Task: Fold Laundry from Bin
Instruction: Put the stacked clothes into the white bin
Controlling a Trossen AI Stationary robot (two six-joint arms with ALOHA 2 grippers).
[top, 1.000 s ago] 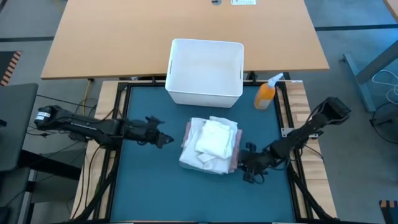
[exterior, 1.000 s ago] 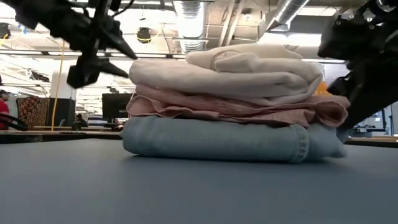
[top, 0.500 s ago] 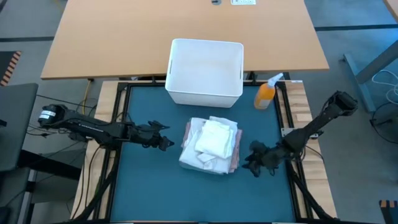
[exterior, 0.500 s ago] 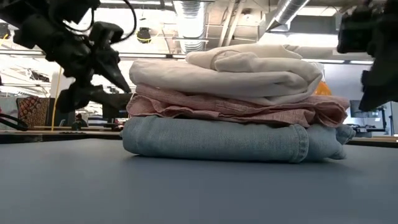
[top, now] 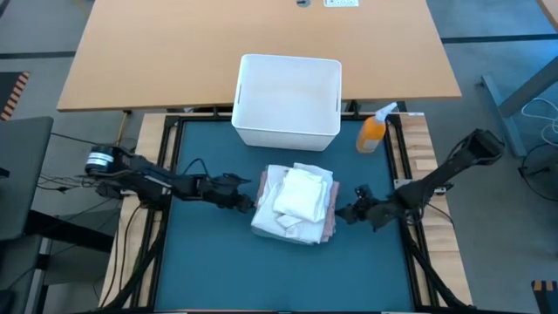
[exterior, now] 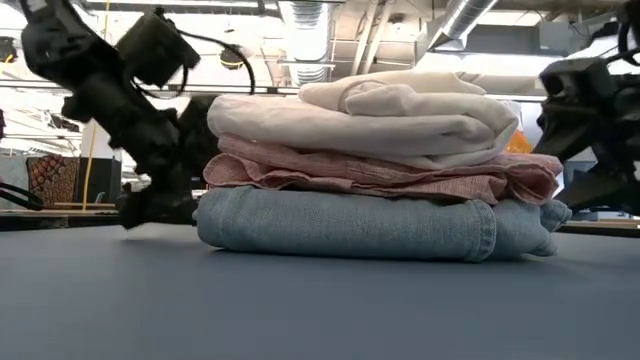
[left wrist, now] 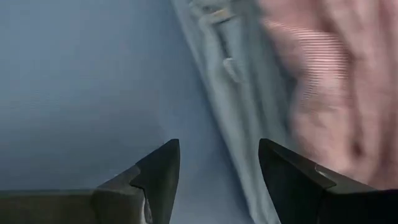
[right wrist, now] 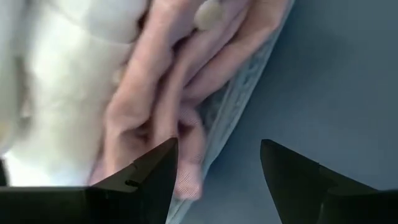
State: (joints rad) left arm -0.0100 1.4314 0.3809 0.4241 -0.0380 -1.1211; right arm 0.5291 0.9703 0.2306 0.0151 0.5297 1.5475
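Since a second ago you have brought the left gripper down to the folded laundry (top: 295, 205), with the right one still at the other side of the pile. It sits mid-mat, between the side edges: jeans (exterior: 350, 225) at the bottom, pink shirt (exterior: 370, 172) between, white cloth (exterior: 370, 115) on top. The left gripper (top: 247, 202) is low at the pile's left edge, jaws open, empty. The right gripper (top: 342, 213) is just beside the right edge, jaws open, empty. Judgement: squaring or lifting the stack comes next. The bin (top: 288, 131) stands at the mat's far edge, apparently empty. No legible writing or labels.
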